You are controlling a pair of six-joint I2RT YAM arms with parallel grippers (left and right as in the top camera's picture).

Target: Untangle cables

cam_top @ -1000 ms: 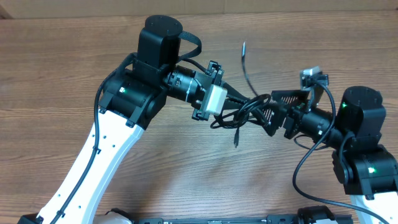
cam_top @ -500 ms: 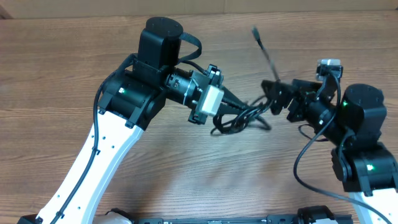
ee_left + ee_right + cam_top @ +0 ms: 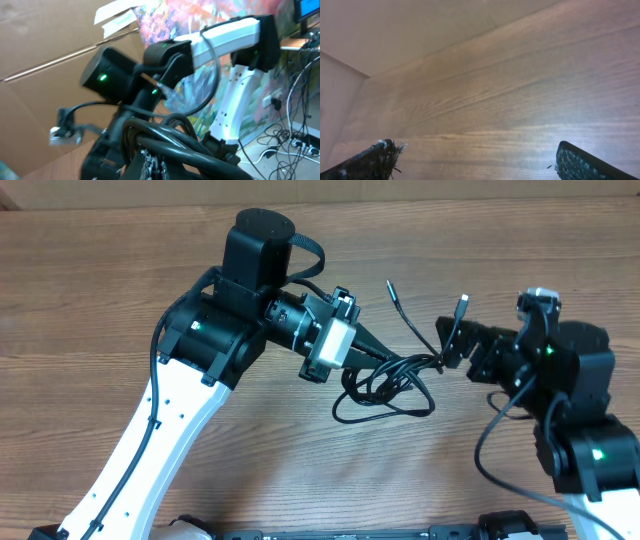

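Observation:
The cables (image 3: 385, 392) are a loose tangle of thin black cords at the table's middle. Loops hang above the wood. One free end (image 3: 391, 284) sticks up at the back, and a silver-tipped plug (image 3: 462, 301) stands near the right arm. My left gripper (image 3: 378, 356) is shut on the bundle at its upper left. In the left wrist view the cords (image 3: 200, 142) cross right over the jaws (image 3: 165, 167). My right gripper (image 3: 452, 340) is just right of the tangle. Its fingers are wide apart with only bare wood between them in the right wrist view (image 3: 480, 165).
The wooden table (image 3: 120, 270) stretches to the left and back. A cardboard wall (image 3: 395, 30) stands along the far edge. The right arm's own thick black wire (image 3: 485, 440) hangs at the front right.
My right gripper has drawn back to the right. The loops have sagged and spread above the table. The left gripper keeps its hold.

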